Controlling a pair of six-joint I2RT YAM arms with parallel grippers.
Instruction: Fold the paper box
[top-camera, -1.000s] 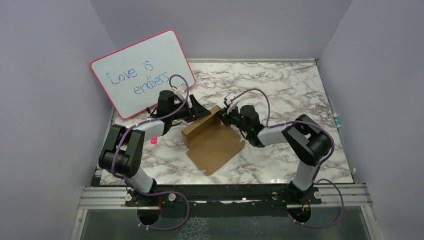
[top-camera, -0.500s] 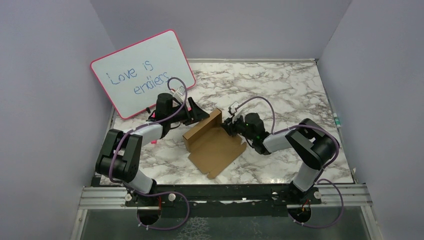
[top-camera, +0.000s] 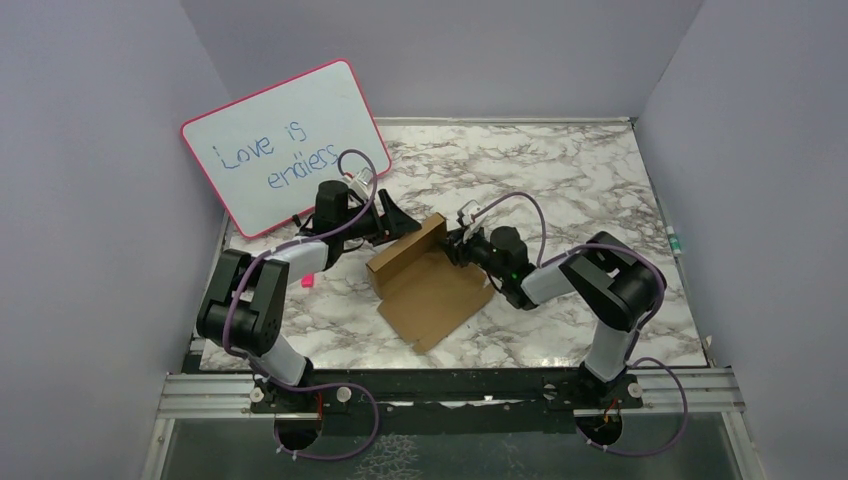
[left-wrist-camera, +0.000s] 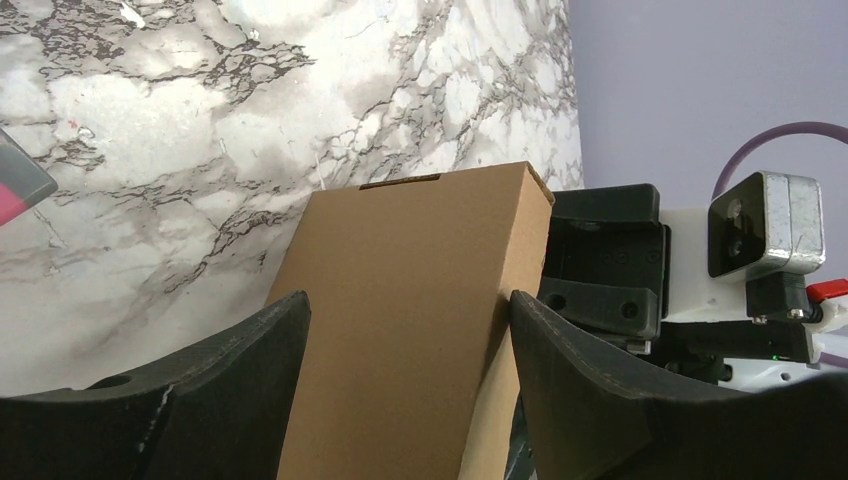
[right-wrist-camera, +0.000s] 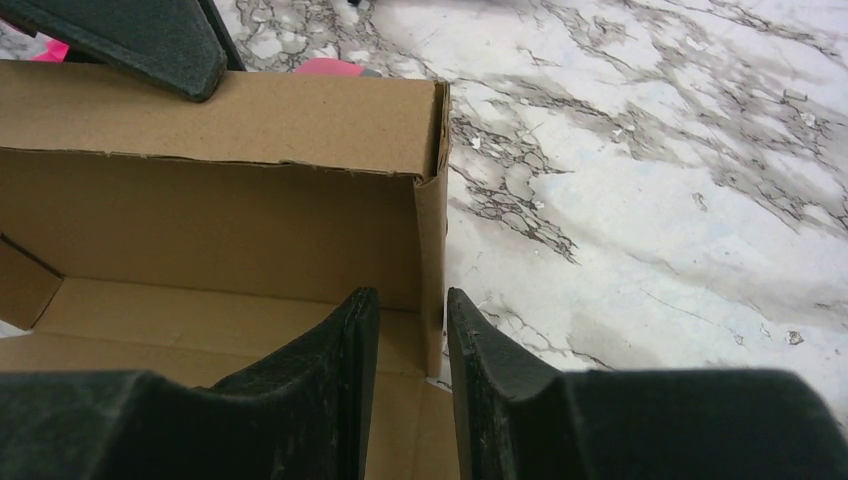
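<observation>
Paper box (top-camera: 430, 295) half-raised at the marble table's (top-camera: 580, 180) centre, flanked by both grippers.
Left gripper (left-wrist-camera: 400, 300) spread wide, released, against the upright wall's outer face; right gripper (right-wrist-camera: 412, 295) slightly parted astride that wall's end edge, not pinching. Open marble beyond and rightward; whiteboard (top-camera: 285, 140) crowds far-left.

Whiteboard (top-camera: 285, 145) left; paper box (top-camera: 430, 295) centre

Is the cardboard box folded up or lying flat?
Partly folded: the paper box has one wall raised with an end flap turned in; the rest lies flat.
</observation>
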